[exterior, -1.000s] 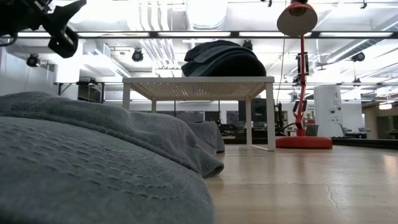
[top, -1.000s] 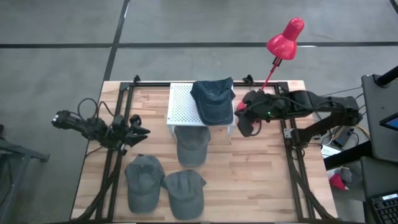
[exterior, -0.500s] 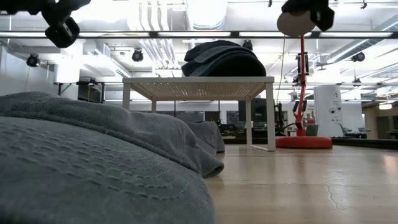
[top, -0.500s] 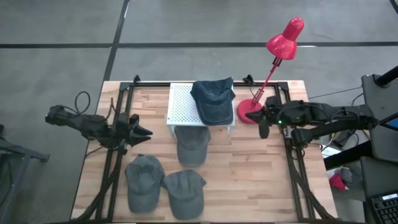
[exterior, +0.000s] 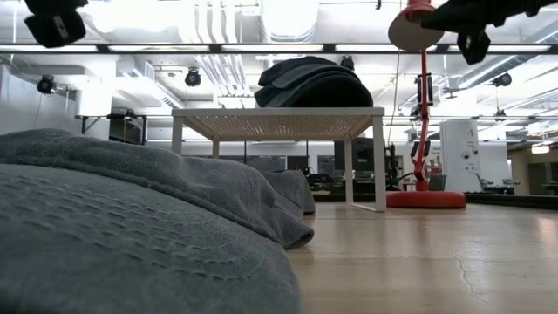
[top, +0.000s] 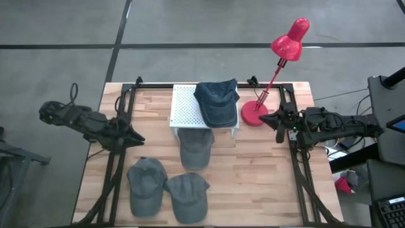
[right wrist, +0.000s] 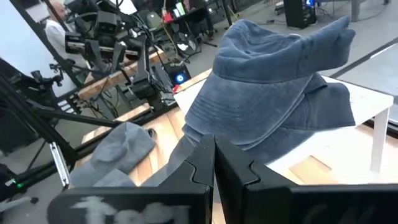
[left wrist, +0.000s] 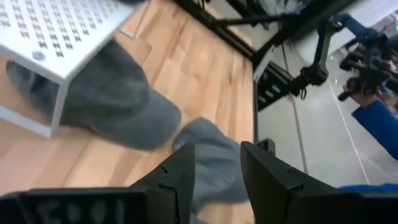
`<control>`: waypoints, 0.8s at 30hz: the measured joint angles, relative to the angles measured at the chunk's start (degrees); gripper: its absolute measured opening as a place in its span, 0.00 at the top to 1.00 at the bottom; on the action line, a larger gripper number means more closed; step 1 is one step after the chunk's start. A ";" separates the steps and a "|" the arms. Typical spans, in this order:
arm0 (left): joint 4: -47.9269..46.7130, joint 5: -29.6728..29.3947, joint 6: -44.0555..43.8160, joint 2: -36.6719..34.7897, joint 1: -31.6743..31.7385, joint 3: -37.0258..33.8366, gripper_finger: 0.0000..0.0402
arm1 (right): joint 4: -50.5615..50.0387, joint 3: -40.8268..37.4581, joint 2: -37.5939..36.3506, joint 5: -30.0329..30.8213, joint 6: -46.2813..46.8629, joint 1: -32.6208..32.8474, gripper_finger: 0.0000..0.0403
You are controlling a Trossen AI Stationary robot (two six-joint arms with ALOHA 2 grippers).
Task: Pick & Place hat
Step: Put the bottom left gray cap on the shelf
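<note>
Left gripper (left wrist: 214,171): two dark fingers stand apart with nothing between them; it hangs over the table's left edge.
Right gripper (right wrist: 214,163): two dark fingers are pressed together and hold nothing; it hangs over the table's right edge, near the red lamp base.
Dark blue cloth cap (top: 217,102): lies on top of the white stand, on its right half, brim toward the table's front; well apart from the left fingers and nearer the right ones, touching neither.
Grey cap under the stand (top: 194,148): soft cloth, half beneath the stand, its brim out in front.
Two grey caps at the front (top: 168,189): lie side by side, touching, on the front left of the table.
White perforated stand (top: 186,108): flat metal sheet with rows of small holes, on four thin legs.
Red desk lamp (top: 276,61): round base, thin stem, bulb-shaped shade; stands right of the stand.
Wooden table (top: 262,180): pale planks, dark metal frame.
Writing: none that can be read.
</note>
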 joint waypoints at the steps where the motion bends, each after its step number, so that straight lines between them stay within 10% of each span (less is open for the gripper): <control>1: -0.84 0.56 -0.09 0.52 0.00 0.84 0.68 | 0.01 -0.45 -0.70 0.00 0.01 0.00 0.98; 24: -14.17 22.63 -19.87 11.47 -0.02 0.90 0.68 | 14.18 -10.61 -2.98 -4.57 -1.70 0.00 0.98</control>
